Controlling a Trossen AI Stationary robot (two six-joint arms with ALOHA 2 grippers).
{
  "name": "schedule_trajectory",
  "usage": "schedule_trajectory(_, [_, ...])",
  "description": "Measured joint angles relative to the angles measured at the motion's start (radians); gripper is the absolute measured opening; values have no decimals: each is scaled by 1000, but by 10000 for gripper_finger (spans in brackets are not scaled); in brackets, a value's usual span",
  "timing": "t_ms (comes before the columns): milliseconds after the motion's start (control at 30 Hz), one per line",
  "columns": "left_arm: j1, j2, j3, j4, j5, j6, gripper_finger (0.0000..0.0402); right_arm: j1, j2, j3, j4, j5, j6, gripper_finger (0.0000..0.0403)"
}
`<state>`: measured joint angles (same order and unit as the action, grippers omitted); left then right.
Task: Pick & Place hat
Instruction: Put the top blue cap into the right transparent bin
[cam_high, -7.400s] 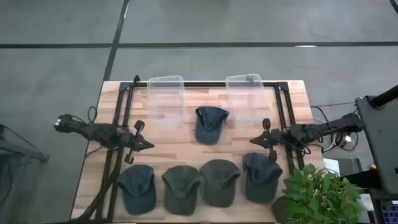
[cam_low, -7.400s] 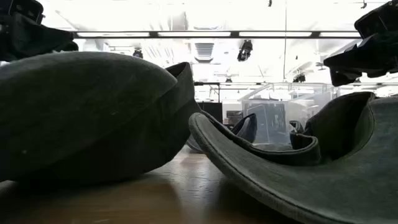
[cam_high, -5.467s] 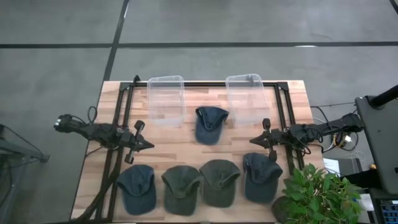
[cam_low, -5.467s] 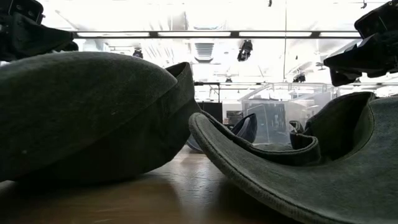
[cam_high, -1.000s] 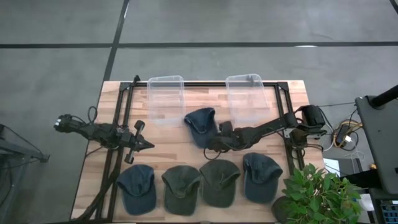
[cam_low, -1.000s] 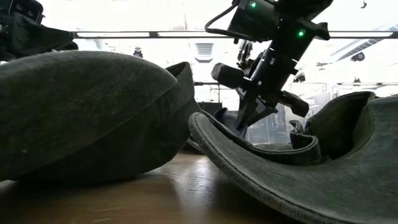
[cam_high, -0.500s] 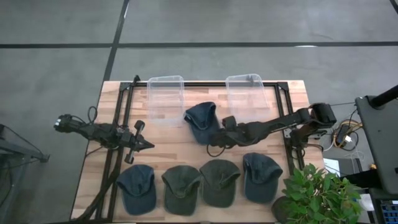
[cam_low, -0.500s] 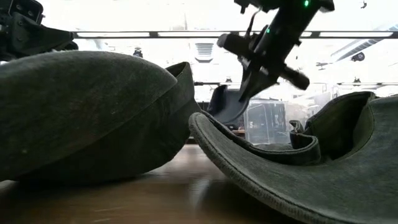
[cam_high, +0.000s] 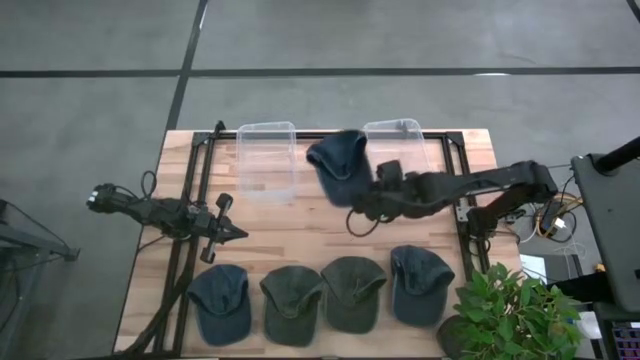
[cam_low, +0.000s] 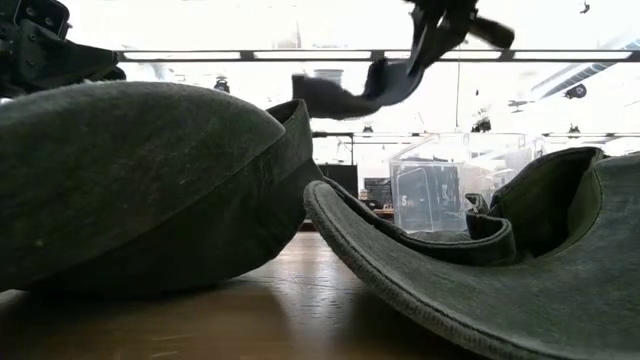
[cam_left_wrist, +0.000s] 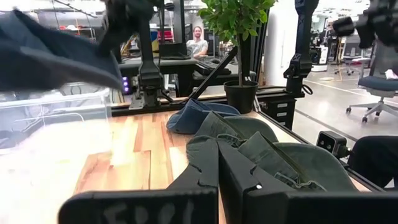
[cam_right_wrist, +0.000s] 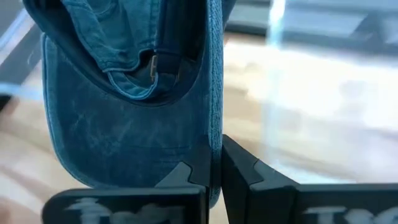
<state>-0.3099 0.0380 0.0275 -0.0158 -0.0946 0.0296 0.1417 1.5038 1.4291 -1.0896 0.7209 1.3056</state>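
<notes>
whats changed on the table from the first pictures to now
The right gripper swung in from the table's right edge, took hold of the blue hat that lay mid-table, and lifted it up and back between the two clear bins. The left gripper has not moved, and the four hats in the front row stay in place.

A faded blue denim cap (cam_high: 340, 160) is held aloft, pinched at its edge by the right gripper (cam_high: 366, 196), between two clear plastic bins. Its underside, with strap and buckle, is shown in the right wrist view (cam_right_wrist: 134, 93).
</notes>
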Motion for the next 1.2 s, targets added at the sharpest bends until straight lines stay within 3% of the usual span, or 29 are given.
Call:
schedule_trajectory(300, [0,0,0,0,0,0,0,-5,-8,180,-481,111,186,12])
schedule_trajectory(800, [0,0,0,0,0,0,0,-163,4,75,-482,109,132,13])
schedule_trajectory(1200, [0,0,0,0,0,0,0,-258,4,-77,-481,15,86,13])
